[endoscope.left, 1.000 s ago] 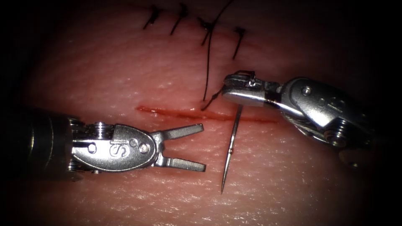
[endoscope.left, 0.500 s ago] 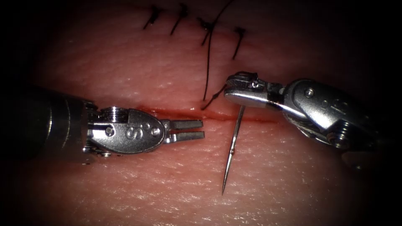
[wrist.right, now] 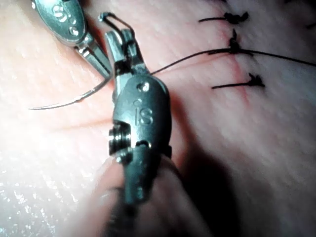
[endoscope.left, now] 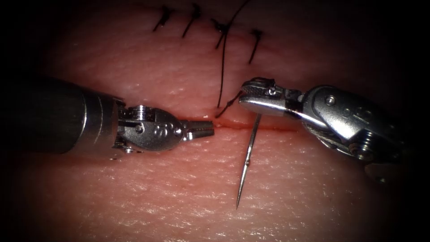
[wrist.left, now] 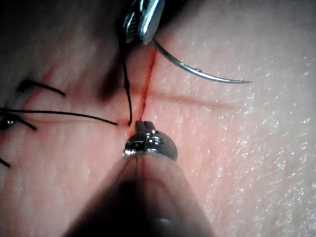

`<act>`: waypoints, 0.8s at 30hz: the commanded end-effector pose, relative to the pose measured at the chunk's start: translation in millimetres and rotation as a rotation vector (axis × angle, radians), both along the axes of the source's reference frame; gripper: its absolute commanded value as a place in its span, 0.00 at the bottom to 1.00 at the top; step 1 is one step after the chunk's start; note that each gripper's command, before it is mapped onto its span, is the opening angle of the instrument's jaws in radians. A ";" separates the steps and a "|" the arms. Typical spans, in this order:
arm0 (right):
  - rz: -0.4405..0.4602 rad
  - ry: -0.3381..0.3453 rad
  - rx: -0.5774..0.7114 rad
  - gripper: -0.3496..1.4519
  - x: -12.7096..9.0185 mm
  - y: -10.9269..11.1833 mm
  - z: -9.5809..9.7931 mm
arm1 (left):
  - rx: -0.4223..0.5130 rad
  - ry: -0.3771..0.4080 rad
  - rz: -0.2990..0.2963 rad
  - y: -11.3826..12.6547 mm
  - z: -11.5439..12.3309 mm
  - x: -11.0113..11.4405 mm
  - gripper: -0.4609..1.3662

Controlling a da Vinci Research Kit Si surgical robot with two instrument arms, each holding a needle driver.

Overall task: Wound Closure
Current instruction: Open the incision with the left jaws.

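In the endoscope view the right gripper [endoscope.left: 244,99] grips the needle [endoscope.left: 247,161] near its thread end, so the free curve hangs clear above the tissue [endoscope.left: 134,206] below the cut [endoscope.left: 264,127], not in it. The left gripper [endoscope.left: 207,128], closed on nothing, rests at the cut. The left wrist view shows the thread [wrist.left: 126,84] trailing from the needle's held end toward the cut, and the right wrist view shows finished stitches [wrist.right: 234,47] well apart.

A surgical training bench is indicated. A slab of pale pink tissue [endoscope.left: 268,188] spans the endoscope frame, with a short red cut [endoscope.left: 251,126] at its centre and finished dark stitches [endoscope.left: 192,20] along the upper edge. Two steel wristed tools, stamped with letters, are seen under a narrow spotlight with dark corners.
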State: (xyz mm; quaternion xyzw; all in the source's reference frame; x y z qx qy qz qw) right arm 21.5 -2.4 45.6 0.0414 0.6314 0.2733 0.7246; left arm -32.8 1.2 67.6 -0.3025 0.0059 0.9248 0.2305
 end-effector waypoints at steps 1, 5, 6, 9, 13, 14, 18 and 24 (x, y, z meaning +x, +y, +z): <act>0.007 -0.003 0.000 0.00 0.0 0.0 0.0 | -0.014 0.038 -0.009 0.1 0.1 -0.2 0.06; 0.009 -0.001 -0.001 0.00 0.0 0.0 0.0 | -0.017 0.133 0.001 0.2 0.9 -0.4 0.06; 0.009 -0.001 -0.001 0.00 0.0 0.0 0.0 | -0.016 0.139 0.006 0.2 1.1 -0.4 0.06; 0.010 -0.001 -0.001 0.00 0.0 -0.1 0.0 | -0.007 0.166 0.025 0.3 1.9 -0.6 0.06; 0.010 -0.002 -0.001 0.00 0.1 -0.1 -0.1 | 0.007 0.199 0.048 0.2 2.9 -0.6 0.06; 0.011 -0.002 -0.001 0.00 0.1 -0.1 -0.1 | 0.019 0.222 0.062 0.0 3.5 -0.6 0.06; 0.014 -0.004 -0.001 0.00 0.2 -0.1 -0.1 | 0.062 0.257 0.137 -0.8 4.8 -0.6 0.06; 0.010 0.001 -0.003 0.00 0.4 -0.1 0.0 | 0.164 0.185 0.160 -1.6 6.3 -0.4 0.06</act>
